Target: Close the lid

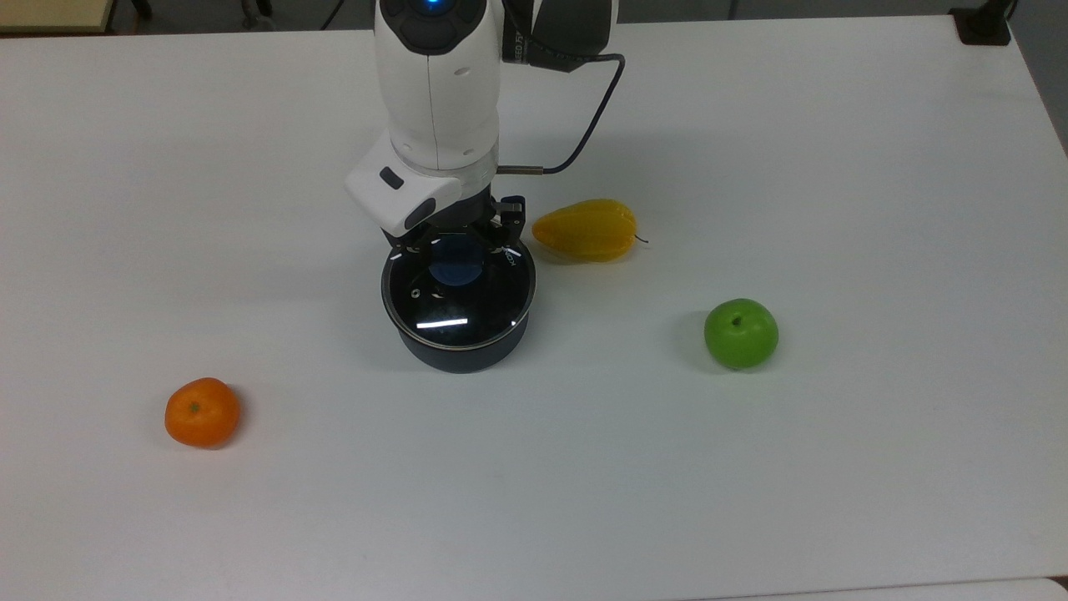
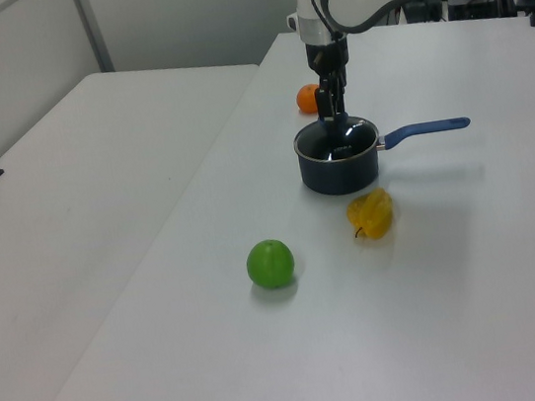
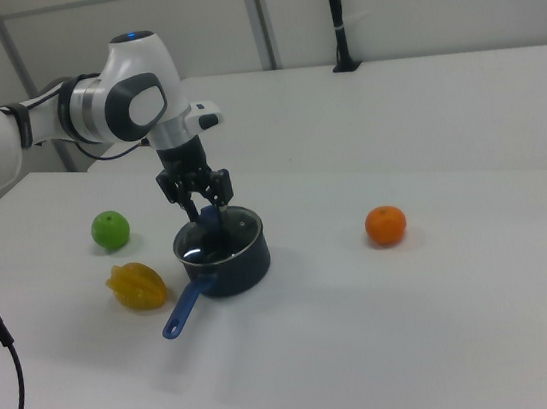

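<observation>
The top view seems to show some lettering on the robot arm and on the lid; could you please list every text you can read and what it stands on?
Black box on the arm: white lettering along its edge, cut off by the arm and too blurred to read for certain.
Lid: a short white mark on the rim near the gripper, too small to read.
Saucepan, fruits and table: no text to be seen.

Lid [image 1: 458,292] clear glossy glass w/ metal rim, on matt dark saucepan [image 1: 464,351]. Table [image 1: 834,167] smooth matt white. Arm shell [image 1: 434,75] glossy white plastic.
</observation>
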Available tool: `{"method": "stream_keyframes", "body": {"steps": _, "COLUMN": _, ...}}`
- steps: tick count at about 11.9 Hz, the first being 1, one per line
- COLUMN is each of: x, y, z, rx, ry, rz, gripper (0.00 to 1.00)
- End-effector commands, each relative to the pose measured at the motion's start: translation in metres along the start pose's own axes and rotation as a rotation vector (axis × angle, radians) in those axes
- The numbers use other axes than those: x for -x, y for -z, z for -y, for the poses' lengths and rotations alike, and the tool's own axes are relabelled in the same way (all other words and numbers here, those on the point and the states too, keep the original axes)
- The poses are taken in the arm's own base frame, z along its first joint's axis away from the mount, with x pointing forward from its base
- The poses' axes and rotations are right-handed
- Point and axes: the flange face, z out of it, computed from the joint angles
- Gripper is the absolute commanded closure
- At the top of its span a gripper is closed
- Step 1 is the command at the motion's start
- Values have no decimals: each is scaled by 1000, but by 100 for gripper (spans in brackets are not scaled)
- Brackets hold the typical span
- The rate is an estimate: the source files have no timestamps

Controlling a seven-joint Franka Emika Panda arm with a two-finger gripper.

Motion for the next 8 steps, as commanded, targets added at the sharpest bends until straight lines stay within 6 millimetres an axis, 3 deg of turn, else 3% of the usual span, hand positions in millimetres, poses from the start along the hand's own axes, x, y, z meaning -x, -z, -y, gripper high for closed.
{"method": "stream_keyframes", "body": {"steps": 1, "x": -3, "y": 10, "z": -5, "rx": -5, "ry": -45, "rz": -28, "gripper": 0}}
{"method": "stream_keyframes", "body": {"steps": 4, "x": 13, "y": 60, "z": -28, "rx": -40, "ry": -92, "rz": -70, "gripper": 0}}
{"method": "stream_keyframes", "body": {"steps": 7, "x": 65, "y": 98, "z": -78, "rx": -99, "ry": -144, "rz": 35, "gripper": 0}}
{"method": "stream_keyframes", "body": {"steps": 8, "x": 81, "y": 110, "z": -86, "rx": -103, "ry": -139, "rz": 32, "gripper": 0}}
